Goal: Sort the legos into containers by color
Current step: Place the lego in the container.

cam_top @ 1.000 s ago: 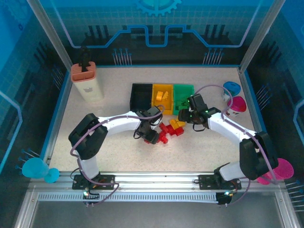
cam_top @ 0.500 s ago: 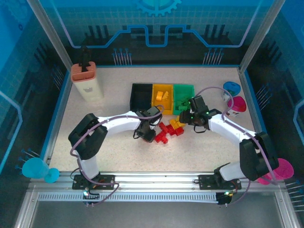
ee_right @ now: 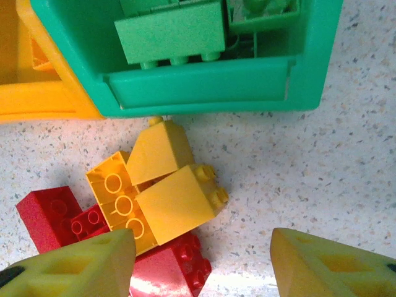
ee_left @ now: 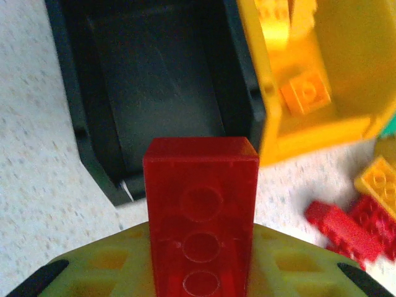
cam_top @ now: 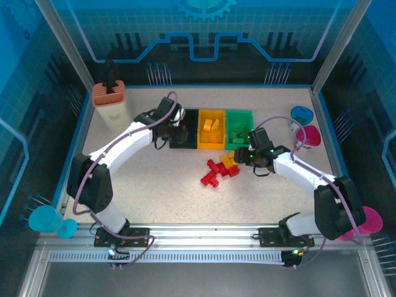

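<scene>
Red brick [ee_left: 201, 204] sits pinched between the left pincer [ee_left: 201, 272] fingers, at the black bin's [ee_left: 154, 93] rim.

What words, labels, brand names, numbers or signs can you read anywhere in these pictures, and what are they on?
No text can be read anywhere.
Red brick, close to the left wrist camera: its round studs show no lettering.
Yellow bricks: plain rings and studs, no lettering.
Back wall: a gear shape and line pattern, no words.
Beige box: faint small marks on its front, too small to read.
</scene>
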Robot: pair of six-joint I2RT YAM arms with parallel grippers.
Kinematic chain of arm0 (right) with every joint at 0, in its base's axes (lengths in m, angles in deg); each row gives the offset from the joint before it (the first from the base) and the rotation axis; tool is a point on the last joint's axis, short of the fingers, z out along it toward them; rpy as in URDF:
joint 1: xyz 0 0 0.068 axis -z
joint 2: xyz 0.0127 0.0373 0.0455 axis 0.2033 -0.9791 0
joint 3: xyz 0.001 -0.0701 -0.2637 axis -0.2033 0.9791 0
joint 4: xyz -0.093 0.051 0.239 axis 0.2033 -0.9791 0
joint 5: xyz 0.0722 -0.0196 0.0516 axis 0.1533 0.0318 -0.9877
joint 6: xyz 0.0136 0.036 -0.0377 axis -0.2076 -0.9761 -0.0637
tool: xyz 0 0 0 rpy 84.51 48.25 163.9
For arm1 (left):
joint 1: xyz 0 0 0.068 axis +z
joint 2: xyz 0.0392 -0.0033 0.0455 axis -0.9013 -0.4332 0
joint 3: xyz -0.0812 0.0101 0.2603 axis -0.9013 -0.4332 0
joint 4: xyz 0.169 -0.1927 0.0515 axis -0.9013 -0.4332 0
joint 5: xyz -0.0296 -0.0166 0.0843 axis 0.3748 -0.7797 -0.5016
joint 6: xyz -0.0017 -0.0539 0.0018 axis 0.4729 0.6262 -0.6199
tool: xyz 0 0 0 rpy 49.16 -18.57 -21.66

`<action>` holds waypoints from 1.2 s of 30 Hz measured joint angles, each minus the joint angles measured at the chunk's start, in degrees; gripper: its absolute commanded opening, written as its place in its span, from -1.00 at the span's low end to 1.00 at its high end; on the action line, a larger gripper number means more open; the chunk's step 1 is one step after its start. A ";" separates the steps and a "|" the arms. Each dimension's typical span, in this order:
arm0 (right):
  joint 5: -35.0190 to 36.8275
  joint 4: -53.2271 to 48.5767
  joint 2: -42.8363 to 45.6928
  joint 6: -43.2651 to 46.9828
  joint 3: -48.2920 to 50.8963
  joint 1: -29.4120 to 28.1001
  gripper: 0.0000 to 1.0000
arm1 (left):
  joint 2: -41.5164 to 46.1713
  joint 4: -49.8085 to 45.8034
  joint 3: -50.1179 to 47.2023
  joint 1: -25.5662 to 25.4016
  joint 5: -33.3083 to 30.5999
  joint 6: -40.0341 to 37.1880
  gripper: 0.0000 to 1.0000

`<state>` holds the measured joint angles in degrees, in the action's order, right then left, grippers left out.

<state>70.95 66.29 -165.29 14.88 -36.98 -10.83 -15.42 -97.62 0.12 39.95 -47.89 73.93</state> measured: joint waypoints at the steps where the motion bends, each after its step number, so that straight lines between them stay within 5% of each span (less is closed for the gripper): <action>1: -0.09 0.02 0.22 -0.07 0.39 -0.13 0.20 | -1.36 0.59 1.20 0.72 0.00 0.00 -0.31; 10: -0.04 -0.13 4.33 -1.01 3.52 -3.39 0.20 | -12.11 1.75 8.70 4.15 -0.17 0.39 -0.17; 11: 0.02 -0.33 4.55 -1.05 3.56 -3.85 0.20 | -12.72 1.77 9.31 4.35 -0.28 0.39 -0.10; 14: 0.57 -0.50 5.07 -1.05 3.63 -5.77 0.21 | -13.90 1.70 10.99 4.57 -0.94 0.57 0.53; 20: 1.66 -1.05 5.25 -0.57 3.52 -10.25 0.21 | -13.33 2.38 10.71 4.57 -1.31 1.86 0.69; 36: 4.55 -6.86 -12.41 10.45 -19.12 -16.70 0.15 | 24.13 10.86 -18.60 2.21 -0.39 6.03 0.73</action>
<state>75.50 59.43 -177.71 25.33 -56.11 -27.53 8.71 -86.76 -18.48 42.15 -48.28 79.96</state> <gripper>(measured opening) 0.580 0.864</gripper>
